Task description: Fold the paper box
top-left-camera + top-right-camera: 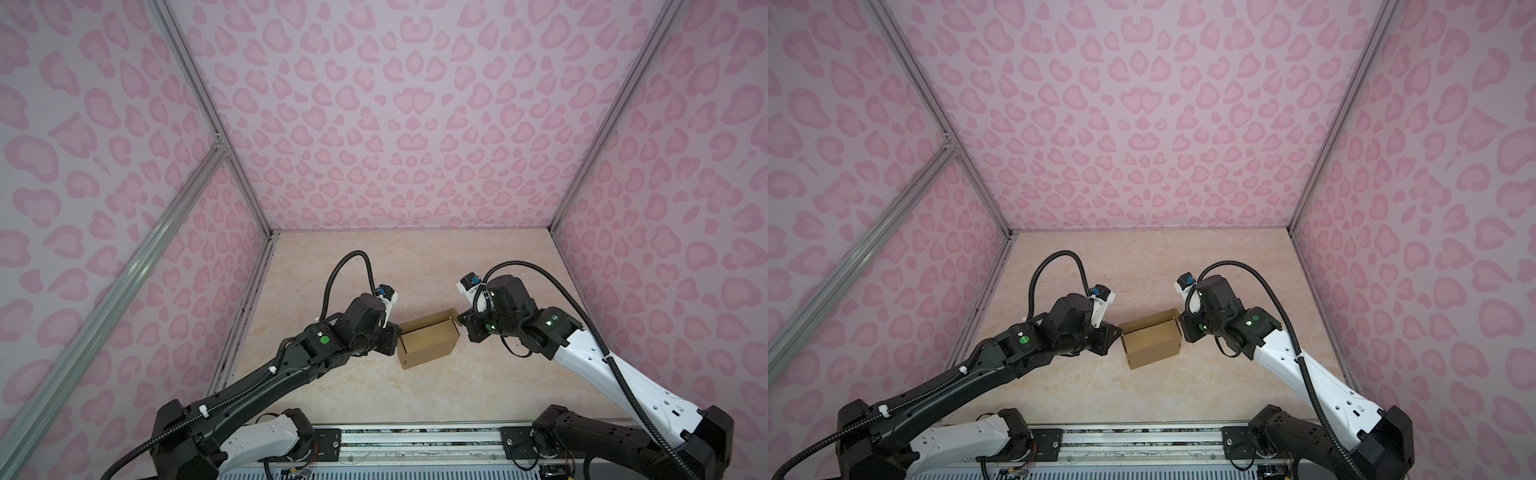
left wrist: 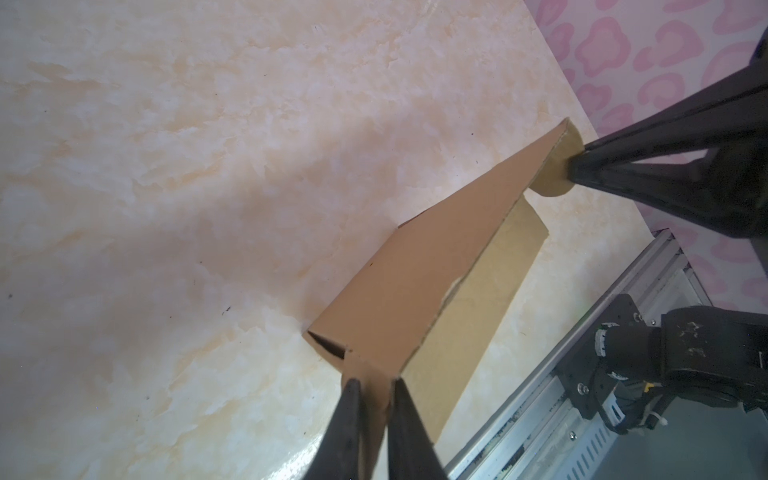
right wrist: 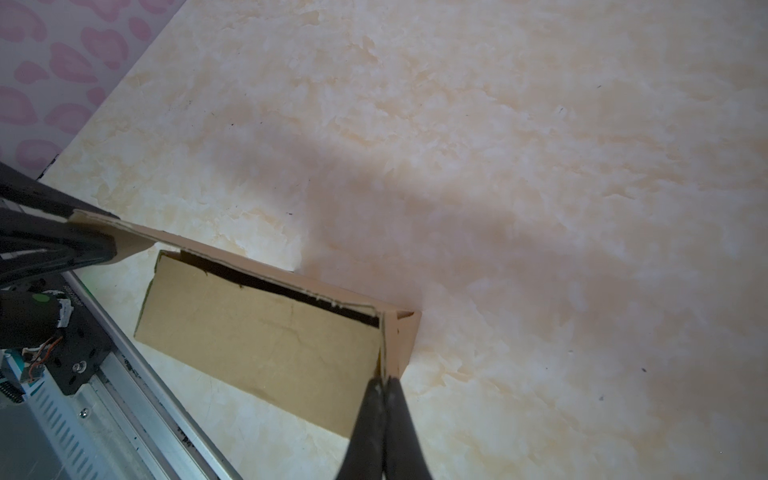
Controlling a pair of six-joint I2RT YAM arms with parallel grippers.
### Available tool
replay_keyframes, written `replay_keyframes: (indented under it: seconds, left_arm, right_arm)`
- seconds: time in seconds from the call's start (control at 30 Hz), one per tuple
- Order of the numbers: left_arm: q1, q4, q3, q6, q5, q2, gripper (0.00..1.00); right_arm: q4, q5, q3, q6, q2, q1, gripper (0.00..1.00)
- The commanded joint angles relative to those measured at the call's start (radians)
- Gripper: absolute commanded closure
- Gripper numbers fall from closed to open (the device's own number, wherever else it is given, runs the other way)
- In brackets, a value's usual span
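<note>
Box (image 1: 428,343) sits mid-surface (image 1: 415,390), lid ajar. Left tool (image 2: 372,388) is closing on the tab at one end of the box; right tool (image 3: 384,384), clenched, pinches the opposite end flap. Uneven pulling could tear thin card or spring the flaps loose.

Soft, even light; faint shadows on the tabletop (image 3: 457,208); wide-angle bending at edges, wrist views slightly blurred.

The right gripper (image 3: 384,380) pinches a corner flap of the paper box (image 3: 257,336). The left gripper (image 3: 112,249) is closing on the box's opposite end.
</note>
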Motion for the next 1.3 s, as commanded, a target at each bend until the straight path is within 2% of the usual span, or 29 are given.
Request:
replay_keyframes:
  seconds: [0.0, 0.53, 0.73, 1.27]
  left_arm:
    - [0.001, -0.019, 0.006, -0.009, 0.0, -0.009, 0.84]
    - [0.001, -0.021, -0.018, -0.089, -0.001, -0.031, 0.96]
    - [-0.009, -0.021, -0.017, -0.131, -0.012, -0.029, 0.96]
    - [-0.075, -0.079, 0.044, -0.237, -0.129, 0.021, 0.97]
  right_arm:
    - [-0.006, 0.015, 0.003, 0.009, -0.003, 0.007, 0.96]
    - [-0.02, 0.1, 0.014, 0.079, -0.006, 0.112, 0.98]
    - [-0.017, 0.132, 0.015, 0.098, -0.002, 0.15, 0.99]
    - [-0.035, 0.15, -0.009, 0.104, -0.035, 0.161, 1.0]
